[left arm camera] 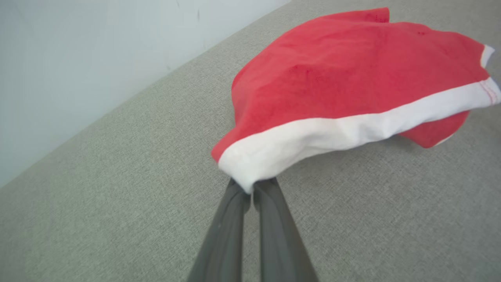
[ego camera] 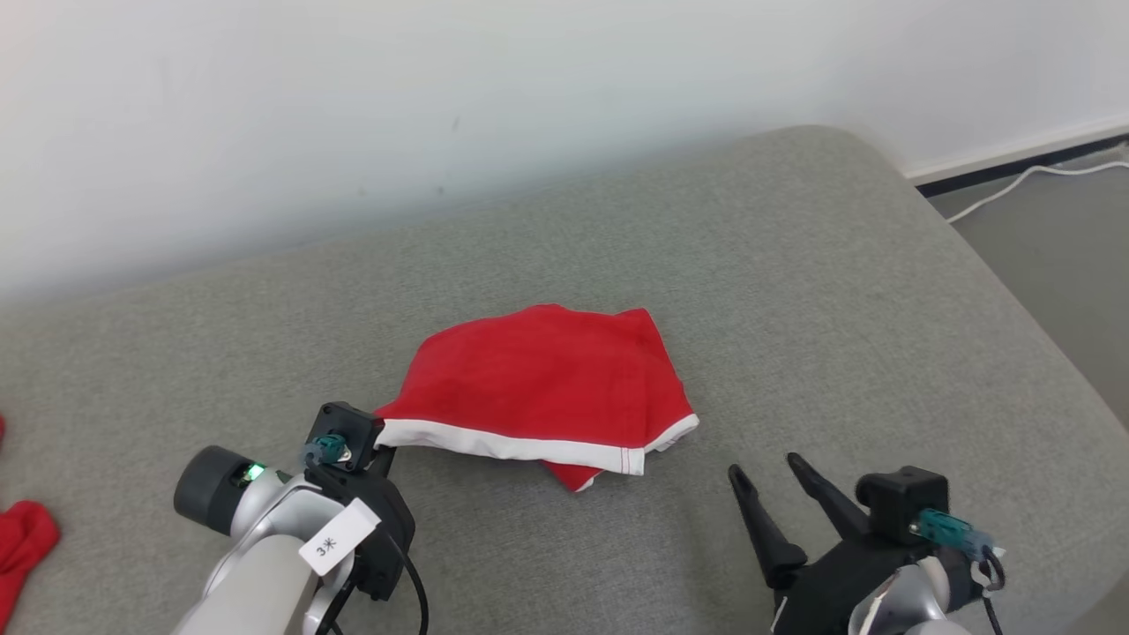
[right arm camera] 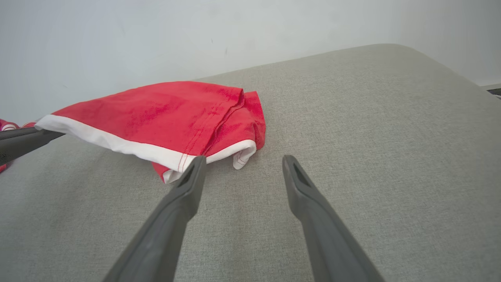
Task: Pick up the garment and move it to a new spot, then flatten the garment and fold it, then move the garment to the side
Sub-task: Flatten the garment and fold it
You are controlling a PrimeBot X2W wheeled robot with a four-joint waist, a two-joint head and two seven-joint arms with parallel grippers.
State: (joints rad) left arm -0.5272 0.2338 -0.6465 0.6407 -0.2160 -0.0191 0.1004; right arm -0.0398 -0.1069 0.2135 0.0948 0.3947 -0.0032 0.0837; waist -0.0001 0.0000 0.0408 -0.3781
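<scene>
So, my left claw [left arm camera: 252,188] pinches the garment [ego camera: 538,379]; my right claw [ego camera: 761,466] is spread wide. Moving, flattening and folding are not done yet.

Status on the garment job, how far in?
Done: the left gripper is shut on the white-banded corner of the red garment. In hand: the pickup; that corner looks raised, the rest lies bunched on the grey cushion. The right gripper is open, just short of the garment's near edge. Left: moving it, flattening, folding, setting it aside.
</scene>
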